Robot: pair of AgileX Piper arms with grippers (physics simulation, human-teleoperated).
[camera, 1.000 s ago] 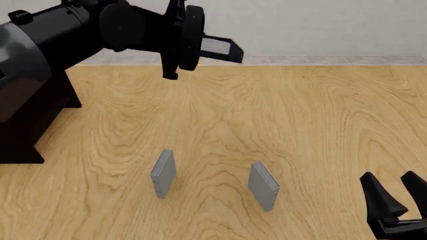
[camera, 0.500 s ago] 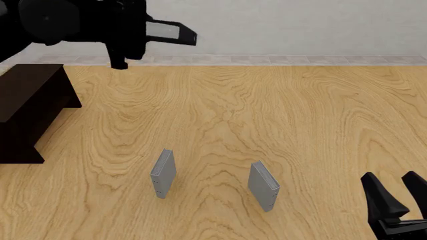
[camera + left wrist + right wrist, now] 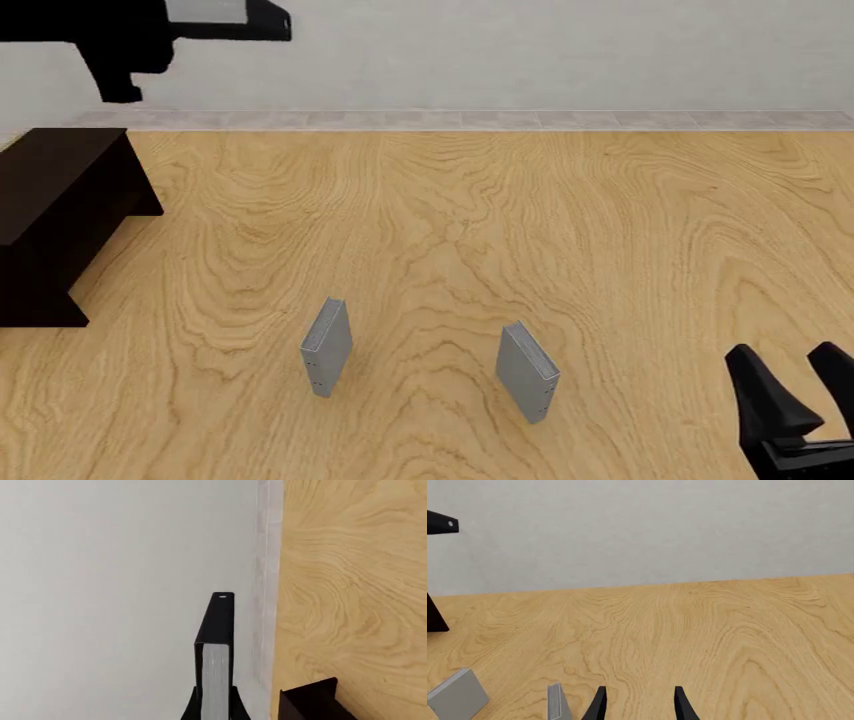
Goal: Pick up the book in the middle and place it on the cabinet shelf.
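One book (image 3: 215, 670) clamped between left gripper (image 3: 215, 707) fingers

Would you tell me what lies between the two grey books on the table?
Nothing: the front view shows only bare wood between the left grey book and the right grey book.

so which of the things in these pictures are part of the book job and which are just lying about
Part of the job:
- thick black hardcover book with white page edges, held in the left gripper, up near the wall
- dark brown low wooden cabinet at the table's left

Just lying about:
- left thin grey book, standing upright
- right thin grey book, standing upright
- right gripper, open and idle
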